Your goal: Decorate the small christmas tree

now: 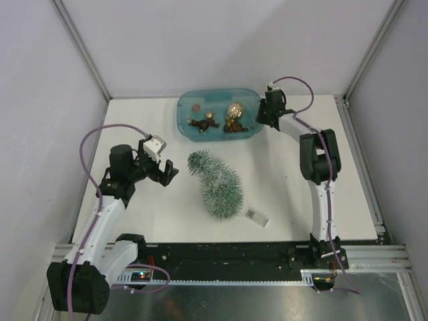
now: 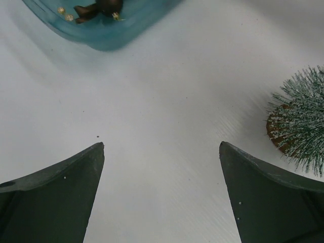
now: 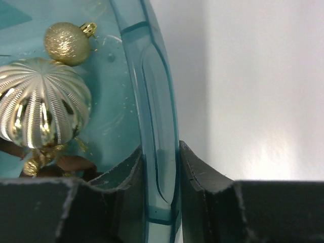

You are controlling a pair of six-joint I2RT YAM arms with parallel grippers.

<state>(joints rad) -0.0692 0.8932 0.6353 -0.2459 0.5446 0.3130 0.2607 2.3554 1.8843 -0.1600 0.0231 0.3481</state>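
The right gripper [image 3: 160, 152] is pinching the teal tub's [image 3: 147, 66] side wall, dragging it across the table. The left gripper [image 2: 162, 149] is hanging wide open over the table [image 2: 162, 91]. The small christmas tree [image 1: 218, 183] is lying on its side mid-table.

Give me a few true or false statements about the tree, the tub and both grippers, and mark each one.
1. The small christmas tree stands upright on its base. False: it lies on its side on the table.
2. The right gripper has one finger on each side of the teal tub wall. True.
3. The left gripper holds a gold ball. False: it is open and empty, above bare table.
4. A ribbed gold ornament lies inside the teal tub. True.
5. The tree lies inside the teal tub. False: it lies on the table, outside the tub.
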